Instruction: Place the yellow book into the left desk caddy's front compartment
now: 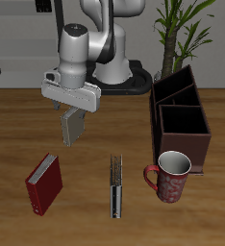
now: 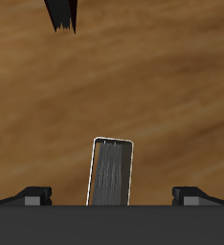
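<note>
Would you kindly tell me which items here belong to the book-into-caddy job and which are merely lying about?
Job:
- yellow book, below the open claw
- left desk caddy
- its front compartment

Lying about:
- dark red book
- striped book
- red mug
- plant

- The arm rises from its base at the back edge of the table and bends forward over the surface, toward the side away from the caddy.
- The wrist points straight down, with the white hand block held level above the tabletop.
- The gripper (image 1: 73, 123) hangs well above the wood, nearer the back edge than the front edge.
- Its jaws are open over the yellow book (image 1: 74, 125), which stands upright below the hand.
- In the wrist view, the book (image 2: 111, 172) sits centred between the two fingertips (image 2: 34, 194).
</note>
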{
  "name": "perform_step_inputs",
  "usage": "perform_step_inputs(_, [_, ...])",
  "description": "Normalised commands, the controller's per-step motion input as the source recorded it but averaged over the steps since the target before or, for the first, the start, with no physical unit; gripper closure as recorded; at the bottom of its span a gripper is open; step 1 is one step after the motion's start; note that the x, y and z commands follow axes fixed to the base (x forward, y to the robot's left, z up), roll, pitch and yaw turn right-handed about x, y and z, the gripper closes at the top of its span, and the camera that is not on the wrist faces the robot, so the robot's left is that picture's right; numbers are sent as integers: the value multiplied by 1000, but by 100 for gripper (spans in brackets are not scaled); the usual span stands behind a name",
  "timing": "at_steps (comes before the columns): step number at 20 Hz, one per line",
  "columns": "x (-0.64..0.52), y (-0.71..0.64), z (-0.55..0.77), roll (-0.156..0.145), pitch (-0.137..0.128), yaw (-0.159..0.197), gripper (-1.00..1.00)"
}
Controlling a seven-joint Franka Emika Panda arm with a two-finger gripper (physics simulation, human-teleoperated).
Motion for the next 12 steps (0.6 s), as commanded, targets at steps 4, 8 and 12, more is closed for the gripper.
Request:
perform_step_inputs(4, [78,10,-51,-7,12,-8,-100])
perform_step_inputs(8, [142,10,-63,-3,20,-17,-100])
perform_step_inputs(12, [33,13,-167,7,27,-5,-100])
